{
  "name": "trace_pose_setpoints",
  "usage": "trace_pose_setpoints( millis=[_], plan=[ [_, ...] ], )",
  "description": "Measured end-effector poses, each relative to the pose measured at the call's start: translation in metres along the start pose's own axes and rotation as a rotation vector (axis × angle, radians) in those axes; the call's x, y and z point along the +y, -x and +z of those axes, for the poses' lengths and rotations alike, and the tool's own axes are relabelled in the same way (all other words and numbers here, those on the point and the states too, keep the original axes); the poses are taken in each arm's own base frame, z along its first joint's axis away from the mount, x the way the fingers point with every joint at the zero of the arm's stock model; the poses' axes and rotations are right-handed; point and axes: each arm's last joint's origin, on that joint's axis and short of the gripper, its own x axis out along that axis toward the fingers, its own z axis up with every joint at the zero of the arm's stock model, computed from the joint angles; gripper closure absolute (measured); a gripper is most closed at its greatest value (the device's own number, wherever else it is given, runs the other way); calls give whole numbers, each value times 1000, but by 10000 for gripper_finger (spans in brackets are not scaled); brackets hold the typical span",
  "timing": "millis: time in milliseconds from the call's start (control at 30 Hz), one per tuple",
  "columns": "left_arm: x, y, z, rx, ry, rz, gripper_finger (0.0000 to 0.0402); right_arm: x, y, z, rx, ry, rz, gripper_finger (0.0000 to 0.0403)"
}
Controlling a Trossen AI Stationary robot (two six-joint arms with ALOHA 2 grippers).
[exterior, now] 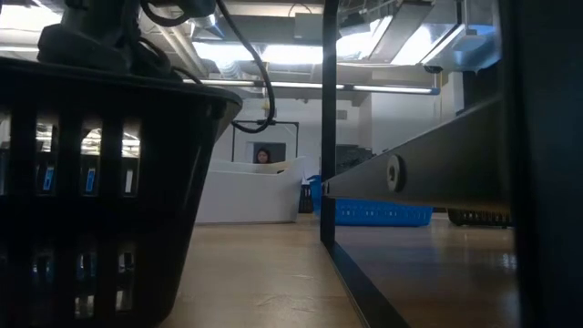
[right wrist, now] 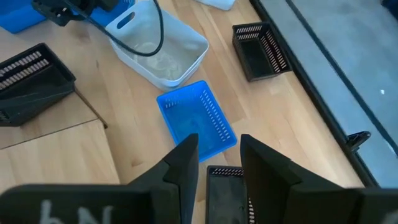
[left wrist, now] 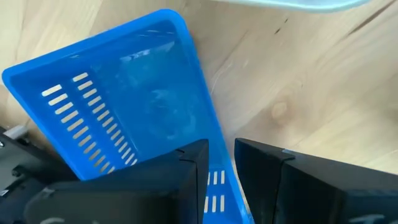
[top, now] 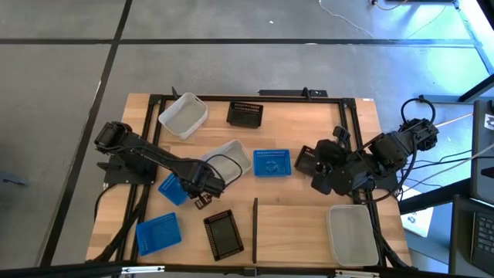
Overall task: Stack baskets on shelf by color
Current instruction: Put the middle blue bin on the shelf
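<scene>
Nine small baskets lie about the table. My left gripper [top: 201, 193] [left wrist: 222, 171] is part open above a blue basket [top: 171, 188] [left wrist: 124, 106] at the table's left middle. My right gripper [top: 315, 166] [right wrist: 219, 158] is part open, high above the table near a black basket [top: 306, 159] [right wrist: 227, 186] right of centre. The pale shelf [top: 301, 232], with its black upright bar [top: 255, 228] [exterior: 328, 118], carries one white basket [top: 353, 232] resting on its base. Another blue basket [top: 272, 162] [right wrist: 196, 118] and a white one [top: 231, 158] [right wrist: 158, 46] sit mid-table. My left gripper is above the blue basket's edge, its fingers apart. The fingers come from above, slanting. The basket lies flat on the table. My right gripper has nothing between its fingers, coming down from above and from the table's right.
A white basket [top: 183, 114] and a black one [top: 245, 114] sit near the far edge. A blue basket [top: 158, 232] and a black one [top: 224, 234] [exterior: 91, 182] lie near the front edge, left of the bar. A person [exterior: 263, 155] sits far behind the table.
</scene>
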Motion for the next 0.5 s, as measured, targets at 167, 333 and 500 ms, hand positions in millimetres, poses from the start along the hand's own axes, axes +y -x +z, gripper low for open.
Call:
trace_pose_setpoints(
  millis=[167, 333, 500],
  plan=[
    [0, 0, 0, -9, 0, 6, 332, 0, 0, 0, 1, 0, 1, 286],
    [0, 0, 1, -16, 1, 2, 332, 0, 0, 0, 1, 3, 1, 286],
    [-1, 0, 2, -40, 26, 3, 332, 0, 0, 0, 1, 4, 1, 286]
  ],
)
